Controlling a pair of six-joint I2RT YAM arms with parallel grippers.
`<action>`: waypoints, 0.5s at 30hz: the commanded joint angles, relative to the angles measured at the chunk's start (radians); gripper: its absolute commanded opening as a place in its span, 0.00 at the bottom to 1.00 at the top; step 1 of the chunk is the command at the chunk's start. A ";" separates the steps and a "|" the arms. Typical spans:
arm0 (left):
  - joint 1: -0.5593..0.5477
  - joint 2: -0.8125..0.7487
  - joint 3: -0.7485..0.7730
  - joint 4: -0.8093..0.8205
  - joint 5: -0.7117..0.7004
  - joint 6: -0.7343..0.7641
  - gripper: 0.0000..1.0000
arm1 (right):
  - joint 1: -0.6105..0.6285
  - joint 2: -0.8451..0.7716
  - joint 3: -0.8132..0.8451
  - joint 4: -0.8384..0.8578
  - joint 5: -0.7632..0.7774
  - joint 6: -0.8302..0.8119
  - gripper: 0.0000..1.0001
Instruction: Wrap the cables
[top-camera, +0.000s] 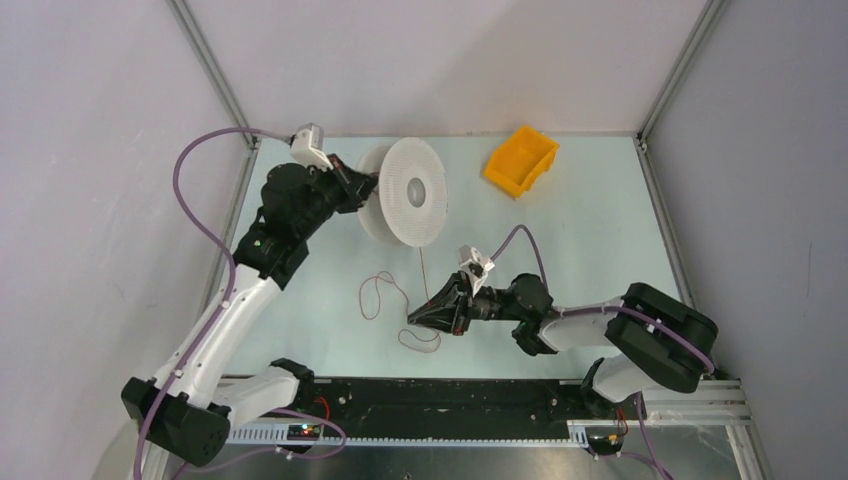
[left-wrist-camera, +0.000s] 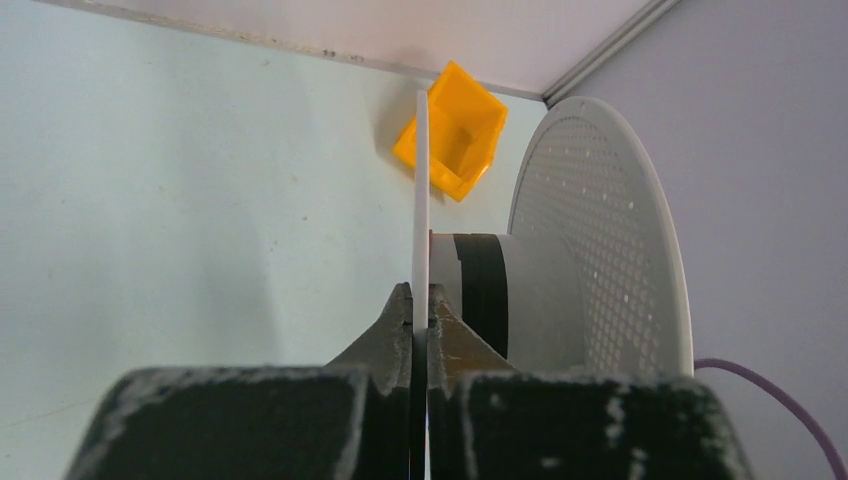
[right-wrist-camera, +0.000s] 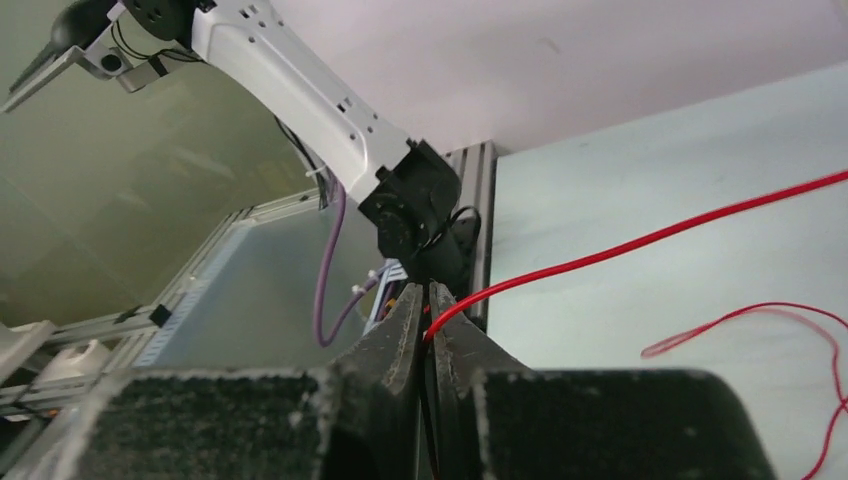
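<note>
The pale table (top-camera: 600, 260) lay beneath everything, with both arms reaching out over it from the near edge. The left arm (top-camera: 225, 320) stretched to the far side; the right arm (top-camera: 590, 325) was folded across the middle.

A white spool (top-camera: 410, 192) hung from the left gripper at the far side, its perforated flange facing right and its axis running roughly left to right. An orange bin (top-camera: 521, 160) sat well apart from it, toward the far right.

The left gripper (left-wrist-camera: 420, 300) had its fingers pressed together on the thin edge of the spool's near flange. The right gripper (right-wrist-camera: 428, 300), pointing left well above the table, had its fingers almost together, pinching a red strand between the tips.

The cables (top-camera: 375, 295) were between the spool and the arm bases. One strand ran fairly straight from the right gripper's tips away toward the spool, its long axis near to far. The rest lay slack in loose loops, one left of the gripper and one just nearer than it.
</note>
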 joint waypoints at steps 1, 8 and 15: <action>-0.018 -0.059 -0.062 0.176 -0.139 0.075 0.00 | 0.019 -0.054 -0.012 -0.138 -0.001 0.057 0.08; -0.104 -0.106 -0.150 0.045 -0.294 0.281 0.00 | 0.019 -0.287 0.149 -0.852 0.174 -0.130 0.07; -0.214 -0.112 -0.171 -0.094 -0.424 0.362 0.00 | 0.020 -0.386 0.293 -1.205 0.357 -0.390 0.03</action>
